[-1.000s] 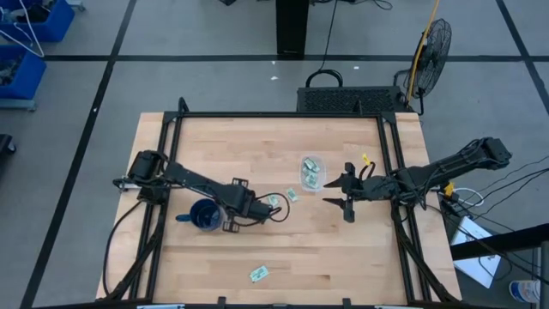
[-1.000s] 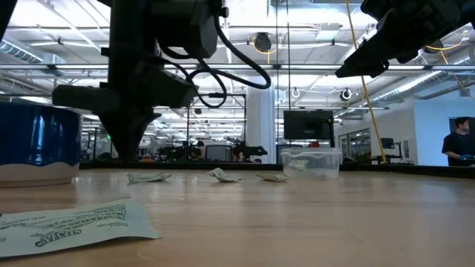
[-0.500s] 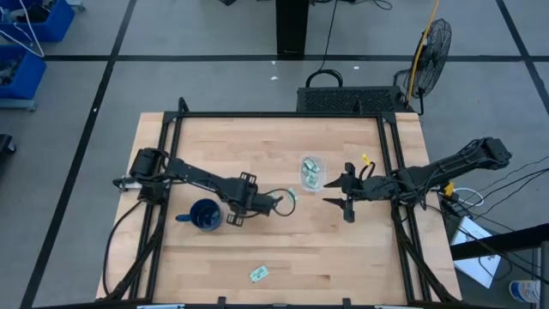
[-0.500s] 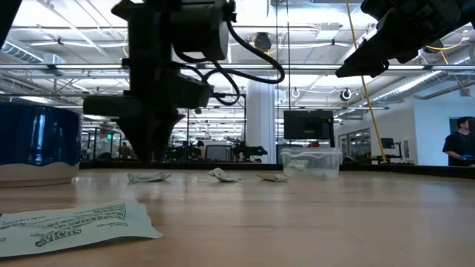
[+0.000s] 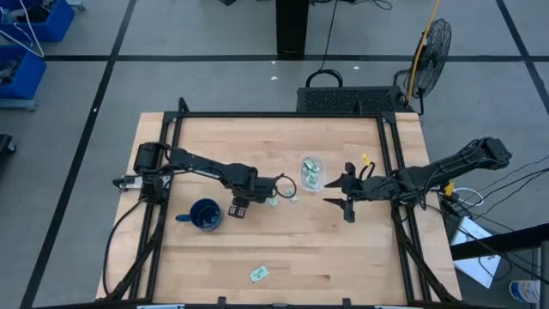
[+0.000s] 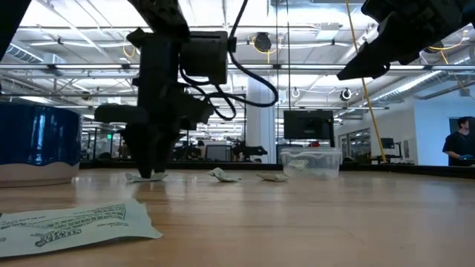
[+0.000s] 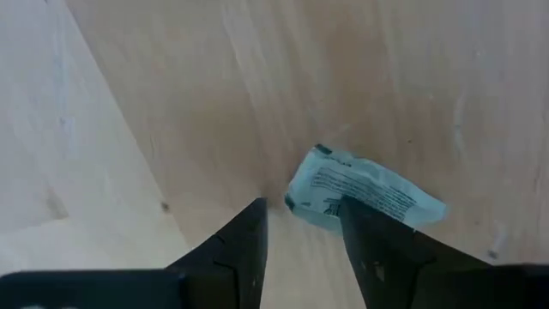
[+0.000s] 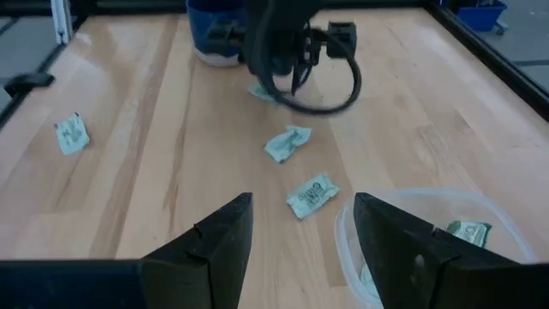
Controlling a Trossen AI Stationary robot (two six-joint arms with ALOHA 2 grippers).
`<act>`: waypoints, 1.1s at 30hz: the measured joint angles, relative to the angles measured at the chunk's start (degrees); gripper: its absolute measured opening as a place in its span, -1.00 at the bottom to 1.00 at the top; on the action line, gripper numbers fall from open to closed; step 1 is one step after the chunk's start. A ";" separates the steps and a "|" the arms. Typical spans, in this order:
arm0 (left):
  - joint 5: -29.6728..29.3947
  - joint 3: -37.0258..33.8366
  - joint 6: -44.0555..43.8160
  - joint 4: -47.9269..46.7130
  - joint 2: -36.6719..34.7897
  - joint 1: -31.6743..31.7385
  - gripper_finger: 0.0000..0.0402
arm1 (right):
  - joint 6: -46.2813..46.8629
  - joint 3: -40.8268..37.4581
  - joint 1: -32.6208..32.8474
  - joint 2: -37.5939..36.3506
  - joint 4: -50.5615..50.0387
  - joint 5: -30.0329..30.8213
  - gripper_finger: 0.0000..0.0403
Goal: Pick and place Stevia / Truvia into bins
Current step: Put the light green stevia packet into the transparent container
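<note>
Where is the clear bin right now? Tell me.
In the high view, the clear bin sits right of table centre, between the left gripper and the waiting right gripper.

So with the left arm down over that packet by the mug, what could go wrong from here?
1. The left gripper has its jaws open with the packet lying off toward one finger rather than centred, so closing may only pinch a corner or push it away.
2. The packet lies flat on the table, so the fingertips may scrape wood.
3. The blue mug sits beside the left arm and could get bumped.
</note>
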 joint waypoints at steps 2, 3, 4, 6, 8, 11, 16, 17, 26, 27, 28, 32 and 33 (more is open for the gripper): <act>0.09 -1.76 1.07 3.28 -0.36 0.09 -0.22 | 0.00 -0.11 0.00 0.02 -0.40 0.00 -0.03; 0.04 -2.33 1.66 4.08 -0.44 0.09 -0.22 | 0.00 -0.45 0.00 0.02 0.30 0.00 -0.03; -0.09 -2.44 2.09 4.27 -0.44 0.06 -0.23 | -0.01 -0.67 0.00 0.00 0.32 0.04 -0.03; -0.60 -2.43 2.17 4.24 -0.38 -0.05 -0.30 | 0.00 -1.22 0.00 0.00 0.23 0.04 -0.03; -0.88 -2.49 2.50 4.27 -0.33 -0.17 -0.44 | -0.01 -1.54 0.00 0.02 0.17 0.04 -0.03; -0.02 -2.35 2.78 4.10 -0.64 -0.17 -0.71 | 0.00 -1.60 0.00 0.02 0.25 0.04 -0.03; -2.24 0.49 1.41 5.02 -0.25 -0.38 -0.93 | 4.97 -1.62 0.00 0.00 -0.30 -0.01 -0.03; -3.84 1.48 1.63 5.44 -0.22 -0.46 -0.91 | 6.16 -1.62 0.00 0.00 -0.32 -0.10 -0.03; -10.94 14.61 12.58 18.42 -0.33 0.29 -0.95 | 7.52 -1.64 0.00 -0.01 -0.29 -0.15 -0.03; -10.90 15.83 13.68 20.03 -0.33 0.84 -0.96 | 7.53 -1.64 0.00 -0.07 -0.30 -0.16 -0.03; -10.57 16.75 14.44 21.83 -0.29 1.47 -0.97 | 7.54 -1.64 0.00 -0.18 -0.35 -0.17 -0.03; -7.03 18.35 15.09 30.22 0.23 4.58 -0.86 | 7.56 -1.64 0.01 -1.39 -1.57 -0.20 -0.03; -5.80 18.34 14.94 32.84 0.62 5.37 -0.83 | 7.58 -1.64 0.00 -1.98 -2.55 -0.21 -0.03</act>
